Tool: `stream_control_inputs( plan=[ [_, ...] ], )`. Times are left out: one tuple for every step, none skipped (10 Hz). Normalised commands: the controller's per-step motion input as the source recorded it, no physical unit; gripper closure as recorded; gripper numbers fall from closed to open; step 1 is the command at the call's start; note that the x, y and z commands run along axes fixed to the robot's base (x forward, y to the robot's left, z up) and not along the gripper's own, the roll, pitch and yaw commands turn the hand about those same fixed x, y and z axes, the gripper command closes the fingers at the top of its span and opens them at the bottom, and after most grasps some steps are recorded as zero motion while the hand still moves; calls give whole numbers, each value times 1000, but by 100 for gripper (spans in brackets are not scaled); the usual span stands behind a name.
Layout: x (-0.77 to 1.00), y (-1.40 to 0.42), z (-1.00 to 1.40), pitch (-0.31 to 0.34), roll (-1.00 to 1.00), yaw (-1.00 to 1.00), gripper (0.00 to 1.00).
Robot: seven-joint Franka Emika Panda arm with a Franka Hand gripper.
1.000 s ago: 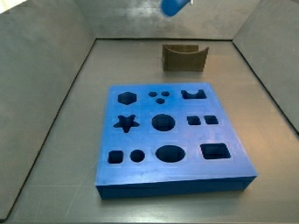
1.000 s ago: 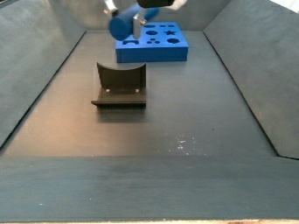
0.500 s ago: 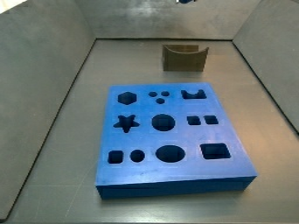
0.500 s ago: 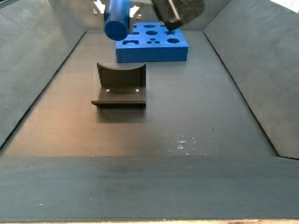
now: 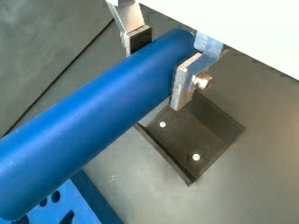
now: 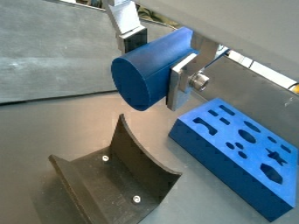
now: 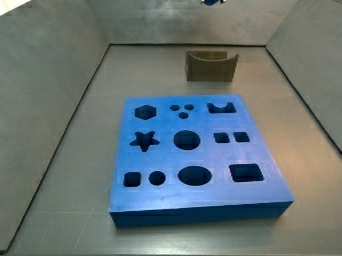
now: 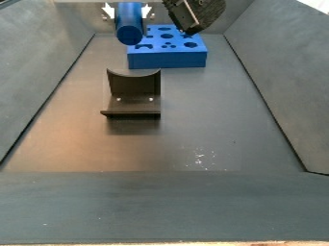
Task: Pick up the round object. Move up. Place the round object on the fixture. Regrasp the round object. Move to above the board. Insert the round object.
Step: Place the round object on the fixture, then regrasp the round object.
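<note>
My gripper [image 6: 156,63] is shut on the round object [image 6: 146,74], a smooth blue cylinder held crosswise between the silver fingers [image 6: 183,80] in both wrist views. High above the tray floor it hangs level, gripper [image 8: 126,13] and round object [image 8: 129,25] showing at the picture's upper edge in a side view. Only a blue tip [image 7: 211,2] shows in a side view. The fixture [image 8: 130,94], a dark block with a U notch, stands below and apart; its base plate [image 5: 193,140] lies under the gripper [image 5: 162,57]. The board [image 7: 221,155] lies flat on the floor.
Sloping grey tray walls [image 7: 54,120] close in the floor on both sides. The board [image 8: 167,60] sits beyond the fixture [image 7: 210,66]. A dark camera body [image 8: 195,15] hangs beside the gripper. Bare floor [image 8: 167,183] lies in front of the fixture.
The gripper has turned with the round object over the last second, almost leaving the top of a side view. Since half a second ago it has barely moved.
</note>
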Motion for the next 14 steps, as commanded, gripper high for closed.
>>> stream_control_inputs(
  plan=[
    [79,31,4,213,-65,-154,100],
    [127,75,-1000,83,-1000,-205,100],
    [129,78,-1000,64,-1000,-202,100],
    [146,92,-1000,51,-1000,-211,100],
    [151,91,-1000,47,-1000,-213,100],
    [159,98,-1000,24,-969,-218,100],
    [174,109,-1000,-4,-734,-186,100],
    [185,116,-1000,-16,-563,-157,100],
    [193,123,-1000,-19,-449,-139,100],
    [173,100,-837,-19,-267,-104,100],
    [135,77,-623,-26,-205,-86,100],
    [100,65,-345,-32,-161,-68,100],
    [0,0,0,0,0,0,0],
    [0,0,1000,32,-7,-12,0]
  ],
)
